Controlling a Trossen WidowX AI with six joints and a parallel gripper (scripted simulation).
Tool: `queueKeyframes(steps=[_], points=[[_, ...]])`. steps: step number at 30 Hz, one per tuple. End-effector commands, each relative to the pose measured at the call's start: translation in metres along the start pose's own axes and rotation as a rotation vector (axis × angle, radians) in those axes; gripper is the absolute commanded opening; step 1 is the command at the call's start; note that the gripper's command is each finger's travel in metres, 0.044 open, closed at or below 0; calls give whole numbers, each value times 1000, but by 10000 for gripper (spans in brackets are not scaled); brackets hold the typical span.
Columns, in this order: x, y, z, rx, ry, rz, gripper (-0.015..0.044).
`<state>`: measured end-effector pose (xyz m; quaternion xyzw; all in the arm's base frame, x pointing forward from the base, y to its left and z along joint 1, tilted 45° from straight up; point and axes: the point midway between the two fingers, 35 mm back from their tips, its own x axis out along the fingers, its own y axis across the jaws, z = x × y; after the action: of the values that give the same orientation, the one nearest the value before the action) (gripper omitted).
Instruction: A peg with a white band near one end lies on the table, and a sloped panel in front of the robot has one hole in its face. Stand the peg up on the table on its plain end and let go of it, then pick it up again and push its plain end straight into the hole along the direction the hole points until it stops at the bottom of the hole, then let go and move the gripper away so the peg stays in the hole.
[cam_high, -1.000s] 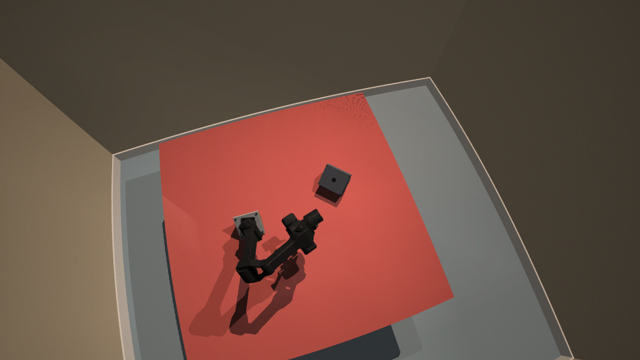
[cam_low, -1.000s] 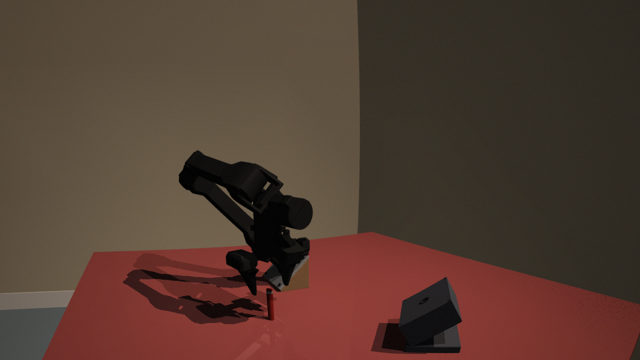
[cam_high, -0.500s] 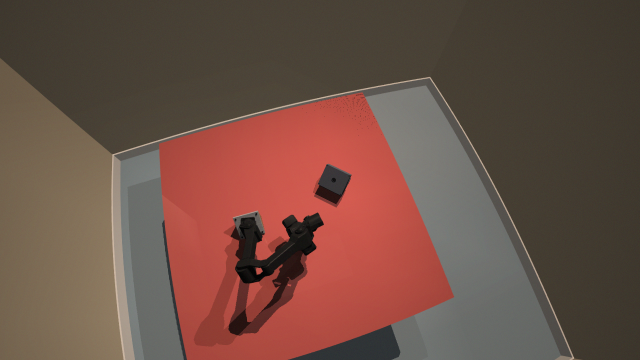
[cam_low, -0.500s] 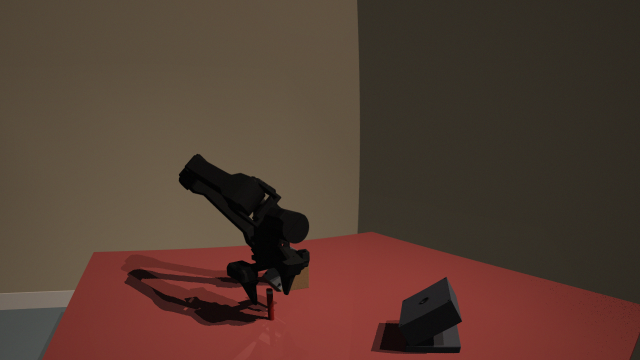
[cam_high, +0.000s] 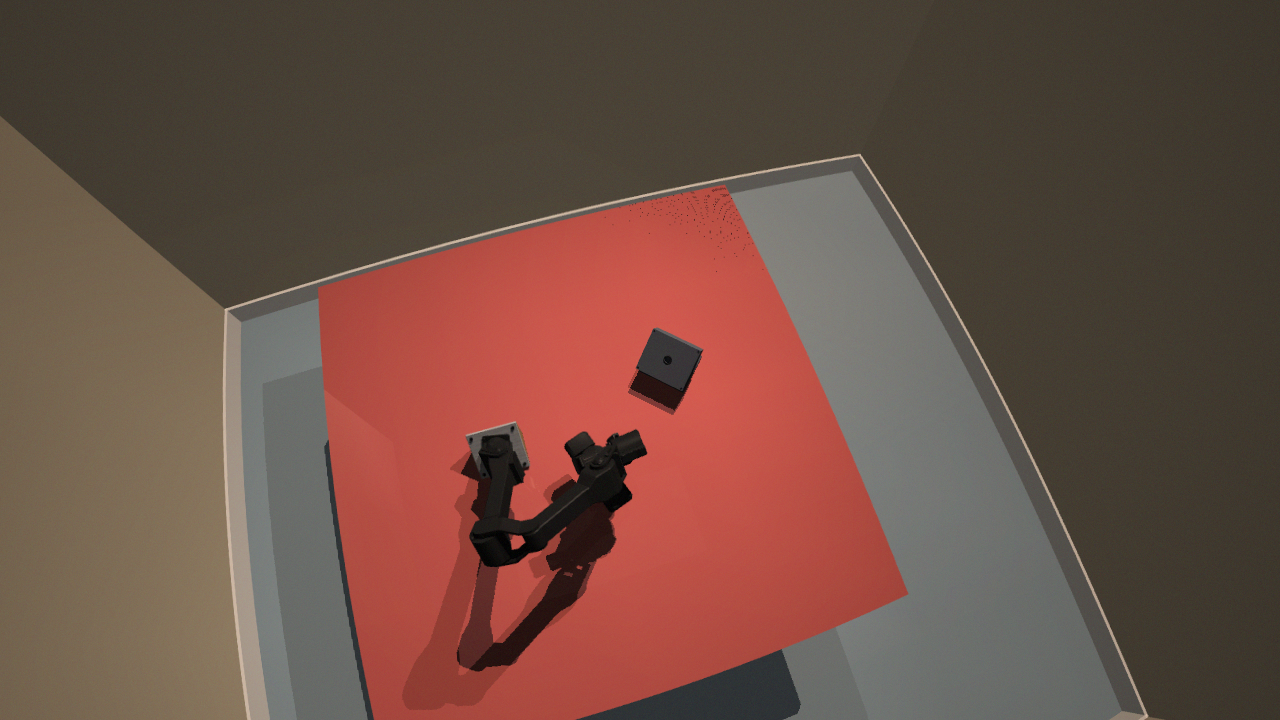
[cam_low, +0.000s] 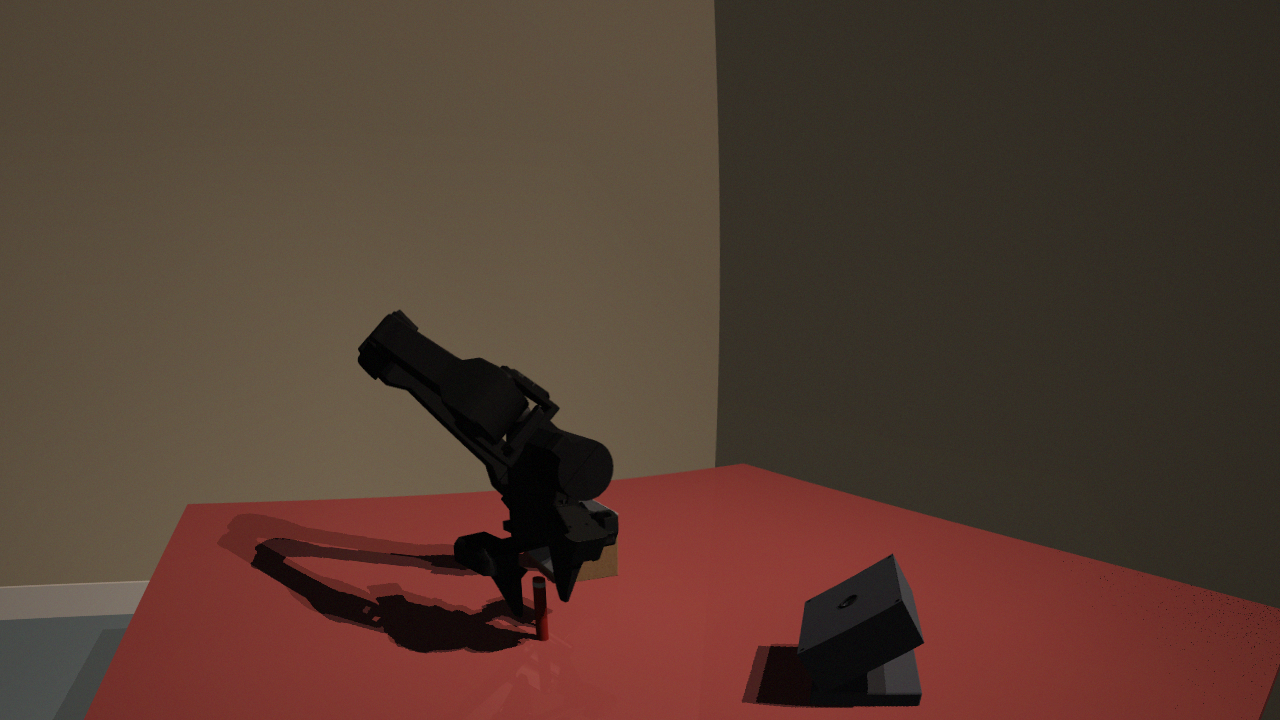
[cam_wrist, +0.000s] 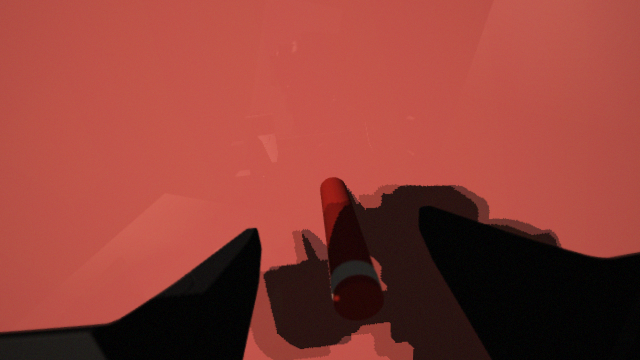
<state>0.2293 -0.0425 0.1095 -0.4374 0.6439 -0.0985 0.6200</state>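
Observation:
The red peg (cam_low: 540, 617) (cam_wrist: 345, 225) stands upright on the red table, its white-banded end up. In the top view the peg is hidden beneath the arm. My gripper (cam_low: 542, 607) (cam_wrist: 339, 227) is open and points down, with one finger on each side of the peg. In the wrist view there is a gap between the peg and both fingers. The dark sloped panel (cam_high: 653, 365) (cam_low: 874, 586) stands apart from the gripper, with one empty hole (cam_high: 666, 360) (cam_low: 846, 601) in its face.
The arm's base plate (cam_high: 517, 438) sits on a wedge-shaped block (cam_low: 601, 562) behind the gripper in the exterior view. The panel rests on a flat dark foot (cam_low: 899, 687). The arm casts dark shadows over the red table (cam_high: 760, 537).

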Motion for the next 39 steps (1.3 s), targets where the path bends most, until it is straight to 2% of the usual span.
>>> queueKeyframes(steps=[1,8,15,39], points=[[0,0,0,3,1,1,230],[0,0,0,3,1,1,46],[0,0,0,3,1,1,0],[-74,1,4,-2,0,0,0]])
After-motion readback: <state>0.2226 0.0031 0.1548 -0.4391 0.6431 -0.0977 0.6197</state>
